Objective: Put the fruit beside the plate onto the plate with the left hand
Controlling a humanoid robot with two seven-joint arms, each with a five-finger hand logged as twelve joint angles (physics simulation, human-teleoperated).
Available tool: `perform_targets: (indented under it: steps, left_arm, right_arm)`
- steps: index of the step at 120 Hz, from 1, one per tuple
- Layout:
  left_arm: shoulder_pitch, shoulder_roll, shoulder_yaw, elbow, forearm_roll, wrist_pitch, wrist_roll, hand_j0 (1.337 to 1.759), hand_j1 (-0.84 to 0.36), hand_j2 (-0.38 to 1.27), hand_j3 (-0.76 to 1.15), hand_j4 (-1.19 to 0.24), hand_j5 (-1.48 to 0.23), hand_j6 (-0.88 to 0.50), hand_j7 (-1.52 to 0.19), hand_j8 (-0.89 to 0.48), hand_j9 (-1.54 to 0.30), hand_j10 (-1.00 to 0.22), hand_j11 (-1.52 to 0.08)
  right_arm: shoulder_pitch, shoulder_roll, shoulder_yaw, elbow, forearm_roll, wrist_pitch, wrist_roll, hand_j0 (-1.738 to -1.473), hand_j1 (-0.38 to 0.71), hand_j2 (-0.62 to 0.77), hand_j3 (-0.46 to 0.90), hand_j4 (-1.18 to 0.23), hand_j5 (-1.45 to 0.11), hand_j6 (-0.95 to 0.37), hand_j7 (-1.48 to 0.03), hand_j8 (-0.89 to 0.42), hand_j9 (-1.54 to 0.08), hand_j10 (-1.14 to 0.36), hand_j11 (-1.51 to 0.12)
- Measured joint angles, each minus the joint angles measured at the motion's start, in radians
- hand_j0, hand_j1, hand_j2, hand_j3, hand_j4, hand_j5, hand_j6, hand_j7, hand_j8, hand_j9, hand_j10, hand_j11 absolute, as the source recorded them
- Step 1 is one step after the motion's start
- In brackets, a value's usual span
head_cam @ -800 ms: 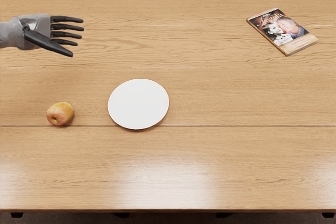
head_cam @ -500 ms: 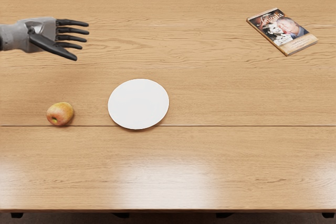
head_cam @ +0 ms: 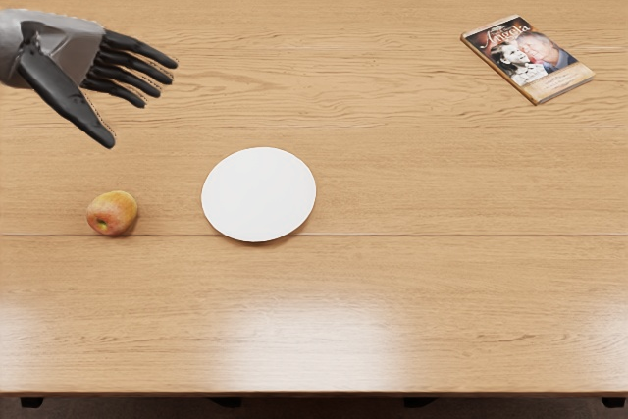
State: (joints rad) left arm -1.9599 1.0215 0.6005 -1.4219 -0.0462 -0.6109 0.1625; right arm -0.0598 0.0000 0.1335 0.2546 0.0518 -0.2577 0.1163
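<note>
Head view: apple (head_cam: 112, 213), red-yellow, seemingly whole.

Bare tabletop (head_cam: 392, 291) runs from my fingers (head_cam: 137, 47) to the apple (head_cam: 112, 213) at six o'clock; the plate (head_cam: 259, 194) sits near at its three.

The left arm comes in from the left side, far back. The left hand (head_cam: 78, 64) hangs in the air and holds nothing. Its four dark fingers (head_cam: 137, 50) reach out to the right, a little apart. The thumb (head_cam: 67, 103) points down.
</note>
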Motion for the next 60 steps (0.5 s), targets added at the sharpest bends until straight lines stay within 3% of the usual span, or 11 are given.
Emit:
perform_targets:
  steps: [10,37,54,60]
  left_arm:
    - [-0.103,-0.022,0.185,-0.062,-0.050,0.000,0.000,1.658,0.07,0.05,0.00,-0.23,-0.30,-0.23,-0.30,-0.23,-0.30,-0.23,-0.30]
    - [-0.418,-0.139,0.537,-0.226,-0.156,0.000,0.005,1.658,0.07,0.05,0.00,-0.23,-0.30,-0.23,-0.30,-0.23,-0.30,-0.23,-0.30]
    - [-0.457,-0.194,0.641,-0.267,-0.208,0.134,0.062,1.658,0.07,0.05,0.00,-0.23,-0.30,-0.23,-0.30,-0.23,-0.30,-0.23,-0.30]
    - [-0.510,-0.238,0.677,-0.276,-0.238,0.186,0.083,1.658,0.07,0.05,0.00,-0.23,-0.30,-0.23,-0.30,-0.23,-0.30,-0.23,-0.30]
  right_arm:
    - [0.000,0.000,0.000,0.000,0.000,0.000,0.000,-1.658,-0.31,-0.01,0.00,-0.03,-0.05,-0.03,-0.05,-0.03,-0.05,-0.03,-0.05]
    - [0.000,0.000,0.000,0.000,0.000,0.000,0.000,-1.658,-0.31,-0.01,0.00,-0.03,-0.05,-0.03,-0.05,-0.03,-0.05,-0.03,-0.05]
    - [0.000,0.000,0.000,0.000,0.000,0.000,0.000,-1.658,-0.31,-0.01,0.00,-0.03,-0.05,-0.03,-0.05,-0.03,-0.05,-0.03,-0.05]
    - [0.000,0.000,0.000,0.000,-0.001,0.000,0.000,-1.658,-0.31,-0.01,0.00,-0.03,-0.05,-0.03,-0.05,-0.03,-0.05,-0.03,-0.05]
